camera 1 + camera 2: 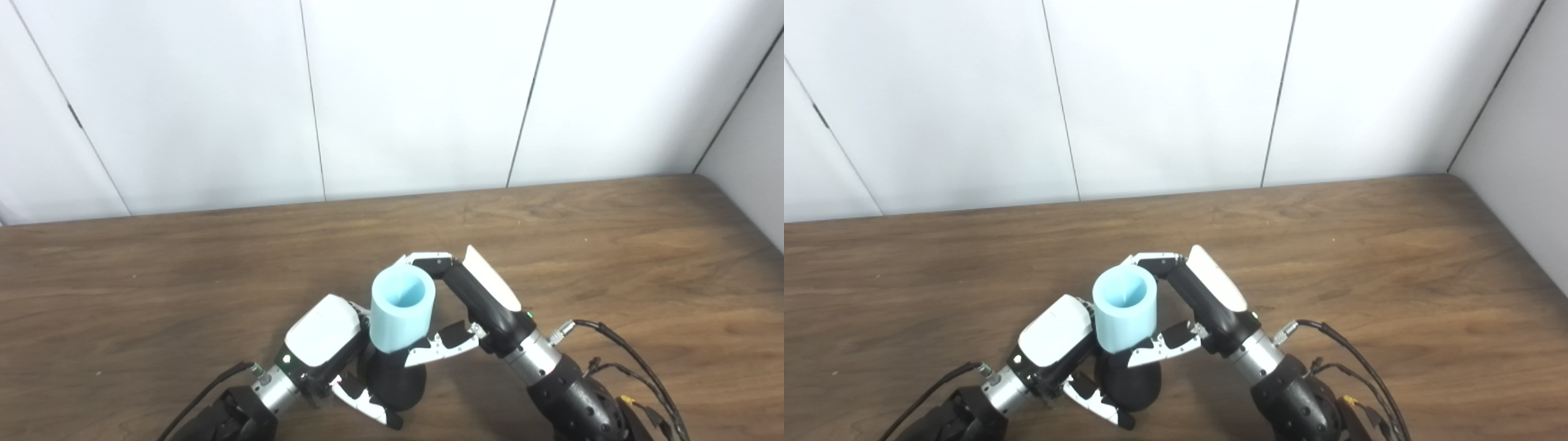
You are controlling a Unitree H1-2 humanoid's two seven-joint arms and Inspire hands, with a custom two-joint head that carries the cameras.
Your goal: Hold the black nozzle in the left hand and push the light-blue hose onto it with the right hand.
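The short, light-blue cylindrical hose (401,312) stands almost upright directly above the rounded black plastic nozzle (397,383), its open mouth facing up and its long axis tilted slightly away from vertical, so the coming push runs straight down that axis. The right hand (468,306) holds the hose, fingers curled over its far rim and thumb under its lower edge. The left hand (334,352) grips the nozzle low over the brown wooden table (612,245). The joint is hidden, so the hose is probably only partly seated.
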